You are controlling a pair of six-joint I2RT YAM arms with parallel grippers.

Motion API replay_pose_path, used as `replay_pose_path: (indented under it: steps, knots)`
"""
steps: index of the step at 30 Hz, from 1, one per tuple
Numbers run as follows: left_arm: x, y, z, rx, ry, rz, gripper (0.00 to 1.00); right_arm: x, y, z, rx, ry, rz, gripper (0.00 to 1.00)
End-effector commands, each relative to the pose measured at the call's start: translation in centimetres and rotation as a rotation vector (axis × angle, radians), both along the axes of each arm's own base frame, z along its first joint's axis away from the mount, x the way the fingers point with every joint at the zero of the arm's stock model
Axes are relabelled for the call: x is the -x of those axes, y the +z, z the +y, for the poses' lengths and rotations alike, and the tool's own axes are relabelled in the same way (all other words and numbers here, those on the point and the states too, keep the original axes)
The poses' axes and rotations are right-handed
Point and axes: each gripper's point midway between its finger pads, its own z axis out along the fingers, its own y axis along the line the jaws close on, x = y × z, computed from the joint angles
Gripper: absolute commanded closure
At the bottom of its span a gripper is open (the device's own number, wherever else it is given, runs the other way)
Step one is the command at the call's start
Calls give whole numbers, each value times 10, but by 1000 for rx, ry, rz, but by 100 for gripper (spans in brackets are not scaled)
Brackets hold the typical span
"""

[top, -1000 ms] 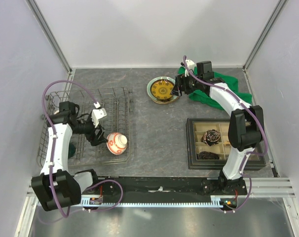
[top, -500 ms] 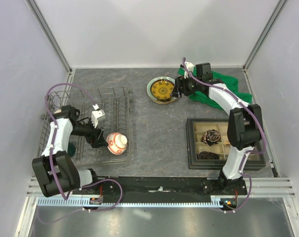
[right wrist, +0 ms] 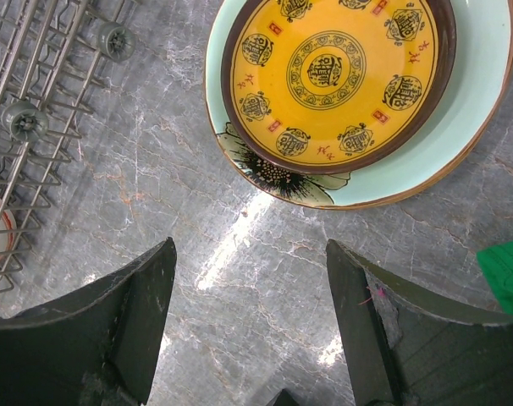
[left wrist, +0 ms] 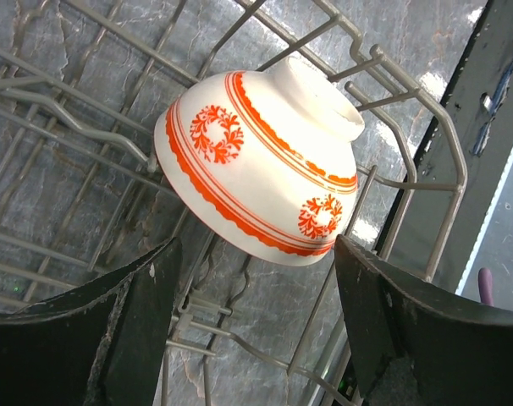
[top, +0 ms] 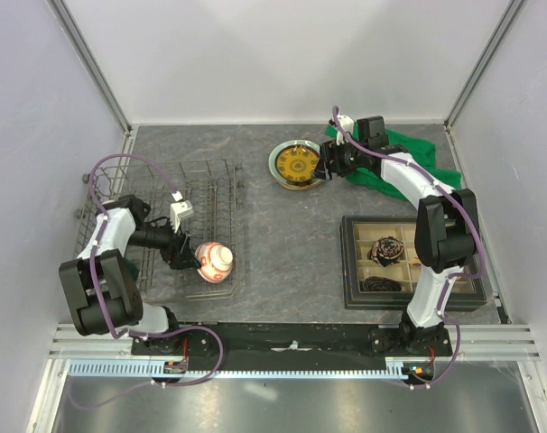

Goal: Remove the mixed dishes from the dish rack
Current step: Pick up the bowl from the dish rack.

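The red-and-white bowl (left wrist: 256, 169) lies foot-up in the near right corner of the dish rack (top: 156, 180), not yet lifted. In the last second the left arm (top: 111, 236) has folded in, and its jaws, apart, flank the bowl, seemingly short of touching, so a grasp looks next. The right arm (top: 409, 176) reaches far, jaws apart and empty beside the yellow-gold plate (right wrist: 337, 76) stacked on the table (top: 282, 244).

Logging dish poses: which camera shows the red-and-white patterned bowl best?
Left wrist: the red-and-white patterned bowl is large in the frame, tilted among the dish rack wires, foot ring and wreaths plain. Top external shows it small, in the rack's corner. Right wrist catches only a sliver at its left edge.
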Motion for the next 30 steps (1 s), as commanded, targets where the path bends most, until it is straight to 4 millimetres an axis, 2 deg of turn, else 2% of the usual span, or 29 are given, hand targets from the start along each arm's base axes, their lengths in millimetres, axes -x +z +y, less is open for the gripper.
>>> replay_pose_path:
  steps: [1, 10, 23, 30]
  knots:
    - [-4, 7, -10, 90, -22, -38, 21, -5, -3, 0, -2, 17, -23, 21]
    - [-1, 15, -19, 176, -46, -7, 22, -7, -11, -3, 8, 11, -12, 21]
    - [-7, 26, -25, 241, -34, -1, 28, -10, -19, -10, 20, -4, -1, 20]
    - [-15, 21, -24, 239, 6, 24, 34, -11, -21, -12, 17, -7, 5, 21]
